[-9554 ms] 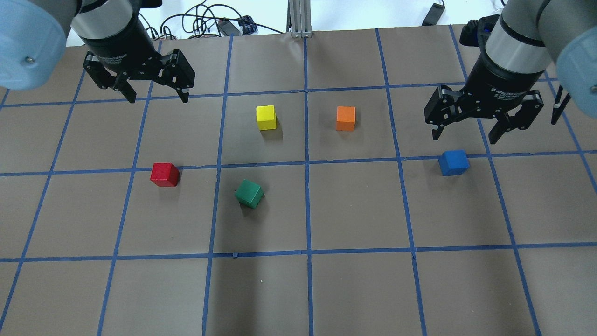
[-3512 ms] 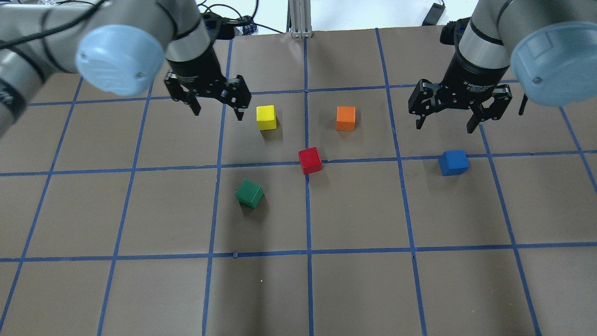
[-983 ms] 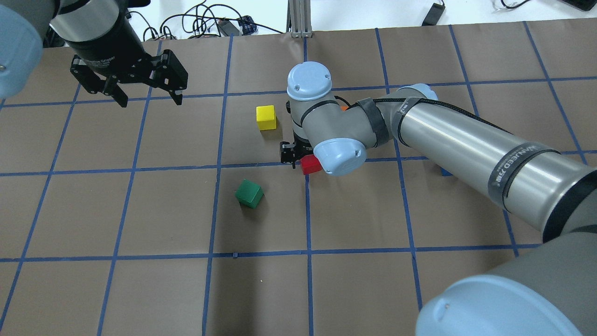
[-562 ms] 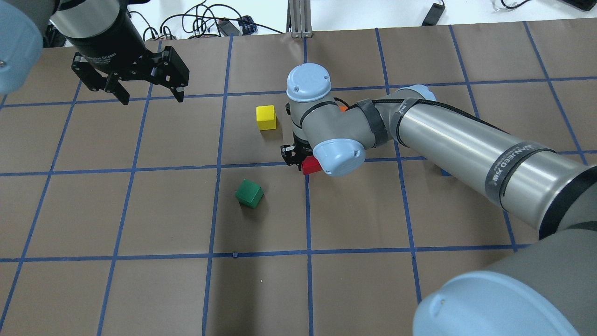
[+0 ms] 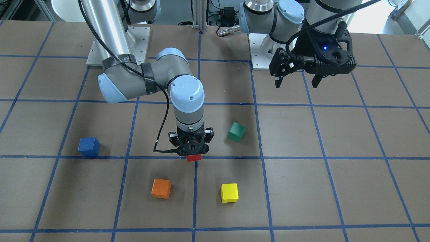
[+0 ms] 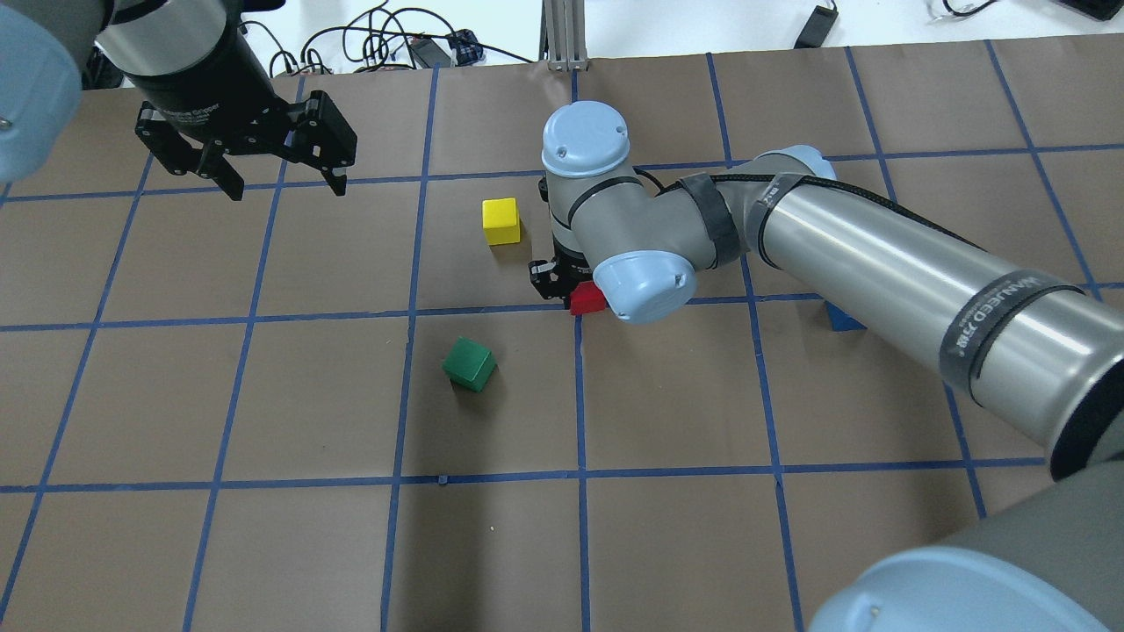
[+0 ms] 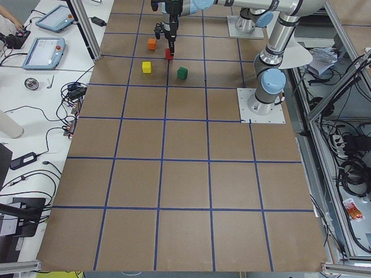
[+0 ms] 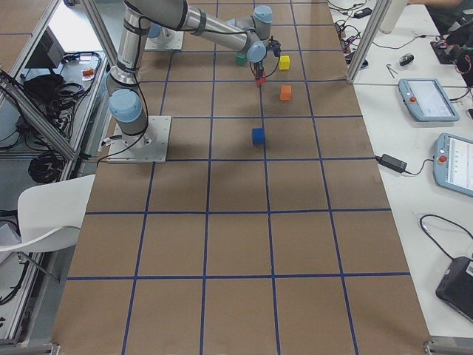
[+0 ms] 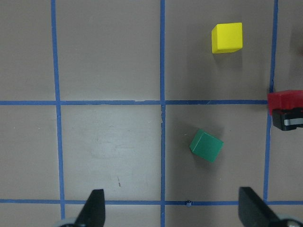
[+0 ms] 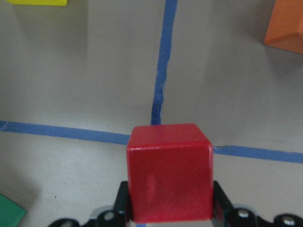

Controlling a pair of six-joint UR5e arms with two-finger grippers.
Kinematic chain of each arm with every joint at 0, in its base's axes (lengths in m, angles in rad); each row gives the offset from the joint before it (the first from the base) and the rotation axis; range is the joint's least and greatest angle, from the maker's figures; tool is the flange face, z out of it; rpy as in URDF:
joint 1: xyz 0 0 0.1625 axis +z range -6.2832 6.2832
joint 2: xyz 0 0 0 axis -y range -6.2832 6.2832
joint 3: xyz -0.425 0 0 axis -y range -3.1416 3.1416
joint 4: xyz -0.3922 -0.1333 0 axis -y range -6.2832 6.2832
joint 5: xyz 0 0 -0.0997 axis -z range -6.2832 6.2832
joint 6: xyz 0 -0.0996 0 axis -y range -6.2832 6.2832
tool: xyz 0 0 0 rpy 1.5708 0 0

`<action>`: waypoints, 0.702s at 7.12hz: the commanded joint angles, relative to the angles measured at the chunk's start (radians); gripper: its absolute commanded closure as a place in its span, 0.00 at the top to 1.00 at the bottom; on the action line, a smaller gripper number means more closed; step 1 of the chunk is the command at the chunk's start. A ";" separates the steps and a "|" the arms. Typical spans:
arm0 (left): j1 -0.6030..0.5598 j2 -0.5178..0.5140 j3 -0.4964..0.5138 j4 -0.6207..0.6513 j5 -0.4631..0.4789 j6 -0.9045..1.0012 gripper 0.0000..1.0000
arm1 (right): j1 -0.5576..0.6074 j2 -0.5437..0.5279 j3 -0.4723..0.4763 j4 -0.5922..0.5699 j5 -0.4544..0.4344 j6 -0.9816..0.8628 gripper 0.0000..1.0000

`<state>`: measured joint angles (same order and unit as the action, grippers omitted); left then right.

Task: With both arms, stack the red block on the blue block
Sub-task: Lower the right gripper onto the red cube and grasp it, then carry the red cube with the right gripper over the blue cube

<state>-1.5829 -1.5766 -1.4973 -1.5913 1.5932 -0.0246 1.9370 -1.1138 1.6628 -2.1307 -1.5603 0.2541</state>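
Note:
The red block (image 5: pixel 194 158) is at the table's middle, held between the fingers of my right gripper (image 5: pixel 192 152), which is shut on it and holds it slightly above the paper. The right wrist view shows the block (image 10: pixel 169 172) clamped from both sides. In the overhead view the block (image 6: pixel 587 300) peeks out from under the right wrist. The blue block (image 5: pixel 89 147) sits alone on the right arm's side; overhead, only a corner (image 6: pixel 845 319) shows behind the arm. My left gripper (image 6: pixel 287 188) is open and empty, high at the back left.
A yellow cube (image 6: pixel 501 220) and a green cube (image 6: pixel 470 364) lie close to the red block. An orange cube (image 5: pixel 161 188) lies between the red and blue blocks, further from the robot's base. The brown paper carries a blue tape grid.
In the last second my right gripper closed on the red block and rose a little with it. The left gripper barely moved.

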 commanded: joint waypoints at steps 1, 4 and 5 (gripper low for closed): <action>0.000 -0.002 0.002 -0.001 0.002 0.000 1.00 | -0.067 -0.117 0.009 0.119 -0.004 -0.001 0.00; -0.002 0.000 -0.001 -0.001 -0.001 0.000 1.00 | -0.283 -0.295 0.021 0.309 -0.006 -0.127 0.00; -0.002 0.001 -0.003 -0.001 -0.001 0.000 1.00 | -0.344 -0.328 0.024 0.358 -0.012 -0.198 0.00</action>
<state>-1.5843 -1.5762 -1.4996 -1.5923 1.5927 -0.0245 1.6755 -1.3902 1.6827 -1.8330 -1.5666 0.1409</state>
